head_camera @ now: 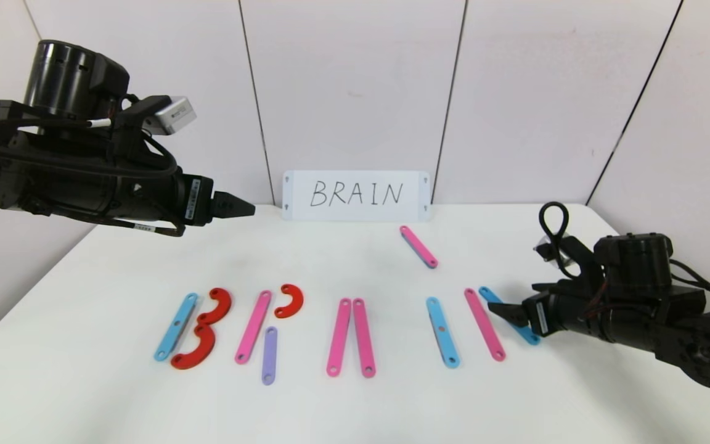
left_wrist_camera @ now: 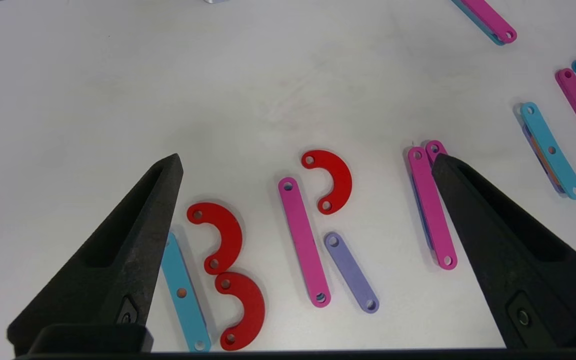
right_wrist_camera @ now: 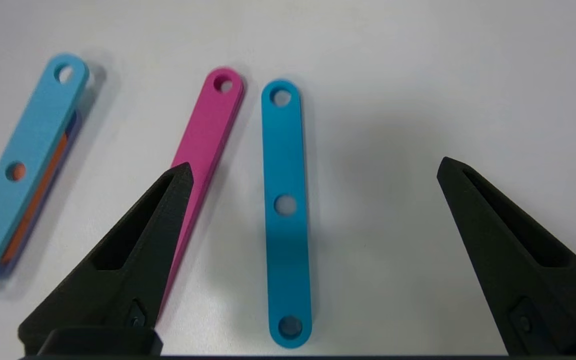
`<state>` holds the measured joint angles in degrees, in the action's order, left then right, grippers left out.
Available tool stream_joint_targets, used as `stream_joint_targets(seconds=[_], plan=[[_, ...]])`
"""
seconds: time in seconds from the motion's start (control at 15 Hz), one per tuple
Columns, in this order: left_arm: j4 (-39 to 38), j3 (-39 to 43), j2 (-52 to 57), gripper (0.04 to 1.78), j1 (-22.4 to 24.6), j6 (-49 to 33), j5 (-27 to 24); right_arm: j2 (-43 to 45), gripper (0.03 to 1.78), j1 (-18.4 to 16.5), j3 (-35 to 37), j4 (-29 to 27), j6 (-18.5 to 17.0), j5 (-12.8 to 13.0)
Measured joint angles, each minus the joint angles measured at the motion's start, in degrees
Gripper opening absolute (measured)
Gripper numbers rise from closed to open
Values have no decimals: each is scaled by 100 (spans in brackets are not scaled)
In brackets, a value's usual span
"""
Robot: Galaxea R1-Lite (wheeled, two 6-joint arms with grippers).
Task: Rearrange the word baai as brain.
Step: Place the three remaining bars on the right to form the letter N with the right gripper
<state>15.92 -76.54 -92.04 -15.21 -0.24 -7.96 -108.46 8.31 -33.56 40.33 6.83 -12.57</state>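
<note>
**Right hand spread over the last blue strip**

The word [head_camera: 330, 330] lies in a row across the table [head_camera: 114, 401], at six o'clock from the card [head_camera: 355, 195]. The right hand [right_wrist_camera: 313, 167], fingers apart, hovers over the rightmost blue strip [right_wrist_camera: 284, 210], holding nothing. The left hand [head_camera: 247, 208] hangs raised at ten o'clock, fingers apart.

The left gripper [head_camera: 250, 209] is raised high on the robot's left, reaching forward, its fingers spread wide. The right gripper [head_camera: 495, 310] sits low at the right, fingers wide apart, holding nothing.
</note>
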Motion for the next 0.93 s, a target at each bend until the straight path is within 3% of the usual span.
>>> stream_joint_targets(seconds=[0.2,0.47,0.93], plan=[[0,9,0,174,0,2,2,-15,173,160,-579,-179,-61,135],[-2,6,-10,174,-2,2,2,-286,173,679,-1707,-813,-132,507],[-20,-9,-63,174,0,0,0,-1547,173,1186,-3829,-1743,-251,789]])
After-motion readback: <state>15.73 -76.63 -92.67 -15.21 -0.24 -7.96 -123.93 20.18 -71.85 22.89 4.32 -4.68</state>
